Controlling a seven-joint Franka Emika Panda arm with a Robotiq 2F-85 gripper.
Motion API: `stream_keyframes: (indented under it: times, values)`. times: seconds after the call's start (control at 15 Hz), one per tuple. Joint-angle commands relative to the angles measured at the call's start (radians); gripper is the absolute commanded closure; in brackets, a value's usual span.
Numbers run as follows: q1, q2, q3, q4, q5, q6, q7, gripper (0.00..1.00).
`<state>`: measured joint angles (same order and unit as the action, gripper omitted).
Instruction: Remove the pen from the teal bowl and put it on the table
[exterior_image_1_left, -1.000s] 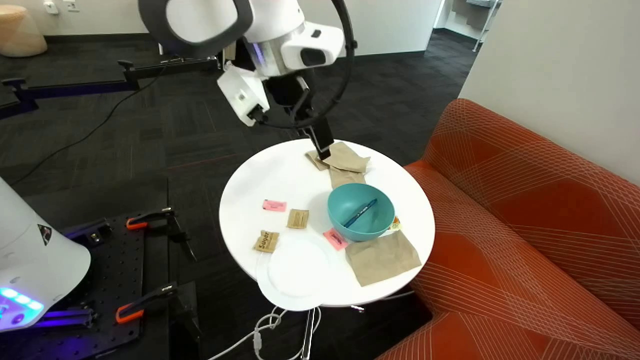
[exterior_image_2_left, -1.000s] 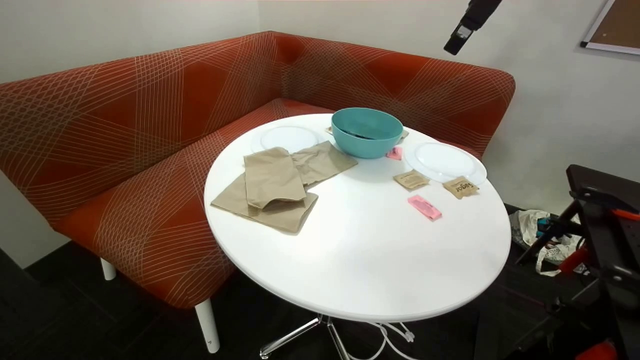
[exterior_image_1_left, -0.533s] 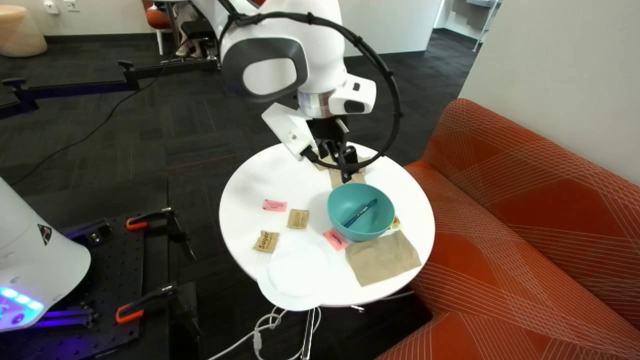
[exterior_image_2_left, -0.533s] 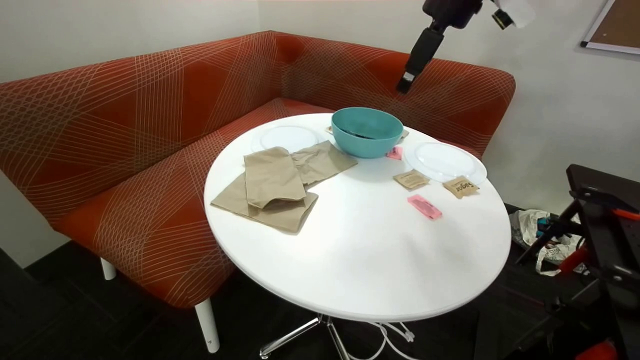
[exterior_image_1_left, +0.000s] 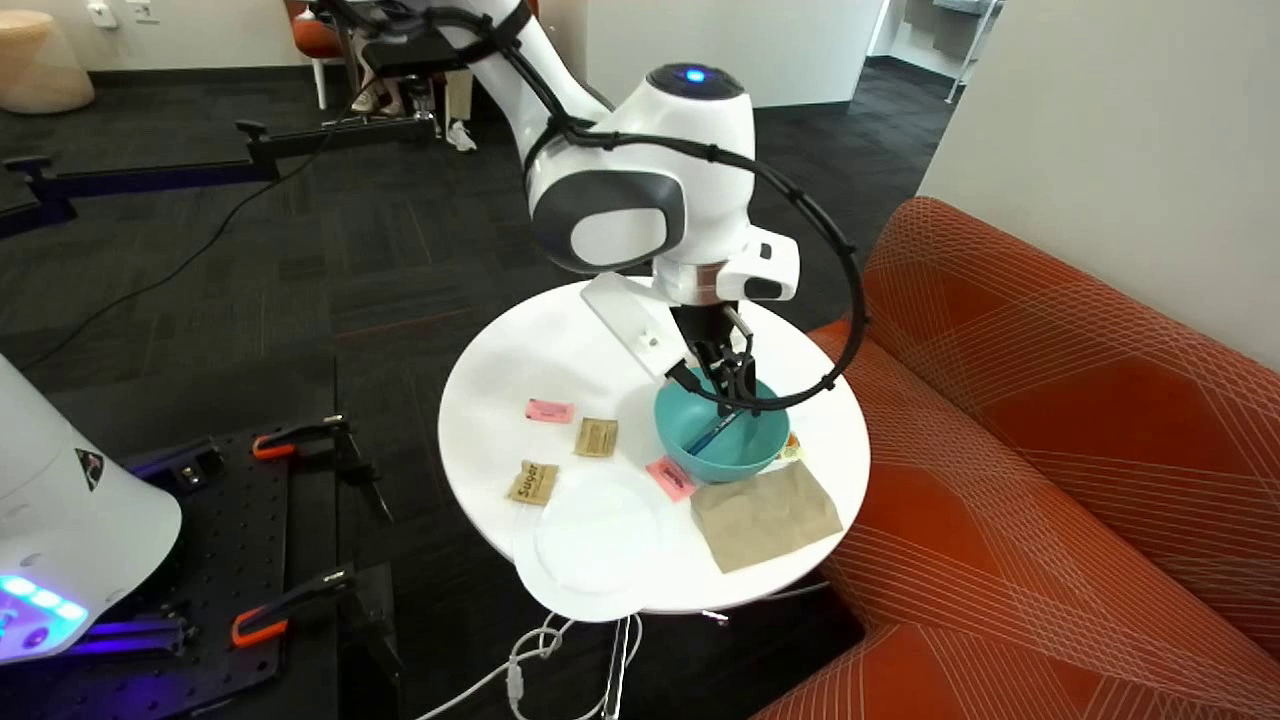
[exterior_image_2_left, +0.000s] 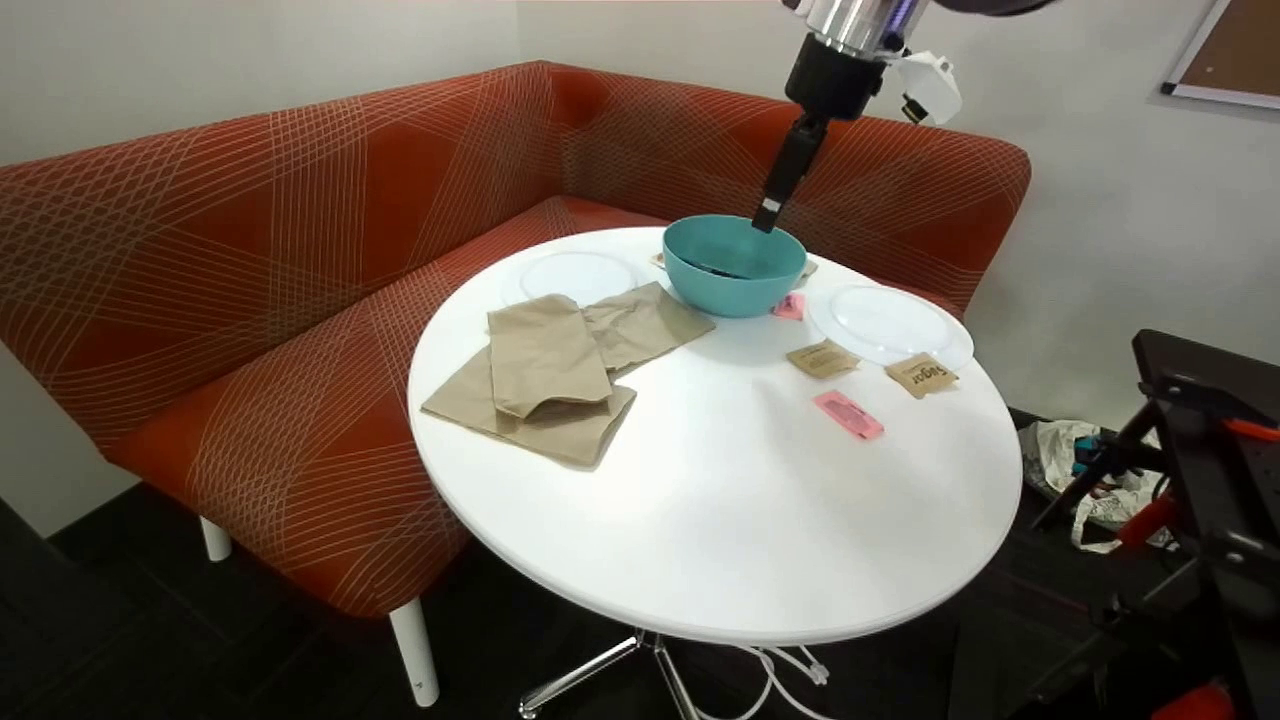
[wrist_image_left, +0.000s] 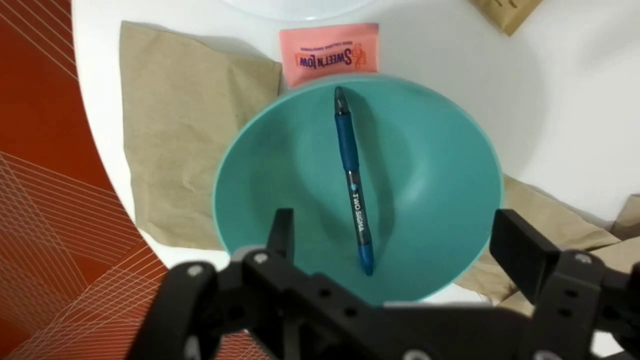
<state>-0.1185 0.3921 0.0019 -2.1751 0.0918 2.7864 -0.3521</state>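
Wrist view, left to right: left finger (wrist_image_left: 283, 231) over the inside of the teal bowl (wrist_image_left: 440, 160), then the pen (wrist_image_left: 353, 185), then the right finger (wrist_image_left: 522, 255) overlapping the bowl's right rim. The gripper (wrist_image_left: 392, 220) is spread wide, holding nothing. The pen lies in the bowl, nearer the left finger than the right, most of its length on the far side of the fingertips; long axis runs far to near with a slight slant, roughly square to the closing line. So we judge no turn is needed: shift left and a bit far, then down.

Surroundings, same order: red sofa (wrist_image_left: 40, 105) at the left edge, brown napkin (wrist_image_left: 170, 135) beside the bowl, pink packet (wrist_image_left: 327, 52) right at the far rim (touching or just apart, can't tell), brown packet (wrist_image_left: 507, 14) far right, more napkins (wrist_image_left: 565, 222) at right, partly hidden by the right finger. In an exterior view we also get a pale plate (exterior_image_1_left: 600, 545) by the near edge of the table (exterior_image_1_left: 490, 390).

In the way: the bowl wall. A straight drop could put the right finger on the rim. In an exterior view a fingertip (exterior_image_2_left: 765, 222) crosses the far rim's outline; above it or inside, we can't tell. We call this the approach: pen not yet gripped, put-down to come.
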Motion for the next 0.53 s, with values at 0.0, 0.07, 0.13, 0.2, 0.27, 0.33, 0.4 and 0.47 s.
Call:
stream_keyframes:
  times: [0.0, 0.07, 0.13, 0.2, 0.27, 0.33, 0.4, 0.47]
  values:
    - [-0.043, 0.070, 0.040, 0.086, -0.015, -0.059, -0.023, 0.00]
    - [-0.043, 0.085, 0.040, 0.099, -0.025, -0.064, -0.017, 0.00]
    - [-0.040, 0.100, 0.039, 0.111, -0.033, -0.069, -0.012, 0.00]
    - [-0.036, 0.112, 0.036, 0.123, -0.040, -0.069, -0.005, 0.00]
    - [-0.035, 0.124, 0.037, 0.133, -0.046, -0.069, -0.003, 0.00]
    - [-0.031, 0.138, 0.034, 0.146, -0.055, -0.069, 0.002, 0.00]
    - [-0.028, 0.150, 0.032, 0.158, -0.066, -0.073, 0.006, 0.00]
    - [-0.024, 0.156, 0.033, 0.161, -0.072, -0.074, 0.012, 0.00]
